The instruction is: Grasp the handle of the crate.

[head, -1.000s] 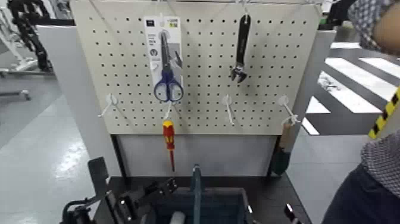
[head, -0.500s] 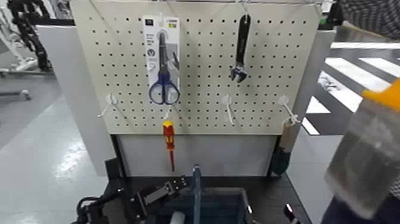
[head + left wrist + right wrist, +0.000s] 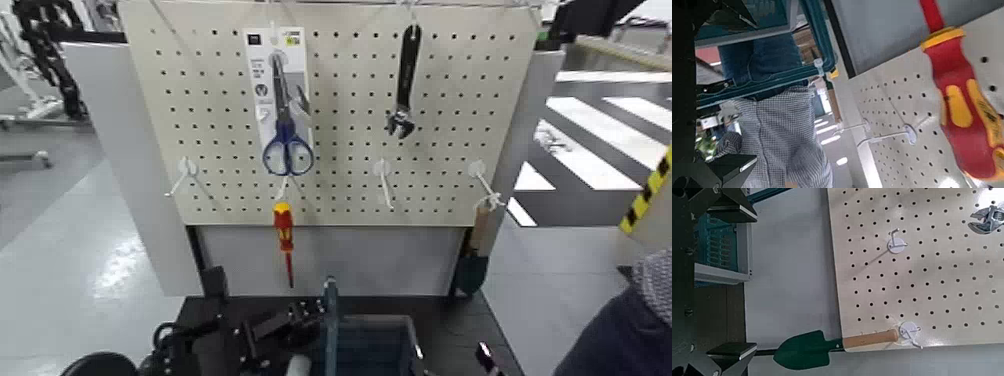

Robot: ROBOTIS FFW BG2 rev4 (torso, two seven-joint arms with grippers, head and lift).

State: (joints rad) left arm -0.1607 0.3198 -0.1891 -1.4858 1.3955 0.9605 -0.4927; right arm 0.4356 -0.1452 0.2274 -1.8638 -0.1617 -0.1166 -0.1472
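Because it wants the handle (image 3: 331, 335) of the crate (image 3: 378, 319), the left gripper (image 3: 311, 314) is wide open just beside it; the right gripper (image 3: 488, 357), open too, is past the crate's right edge.

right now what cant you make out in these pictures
- crate: its bottom is cut off by the head view's lower edge
- pale item in the crate: head view's lower edge crops it, so unclear what it is
- person: upper body beyond the head view's right edge

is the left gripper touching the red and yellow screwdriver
Apart. The left wrist view shows the left gripper well clear of the red and yellow screwdriver, with pegboard visible between them.
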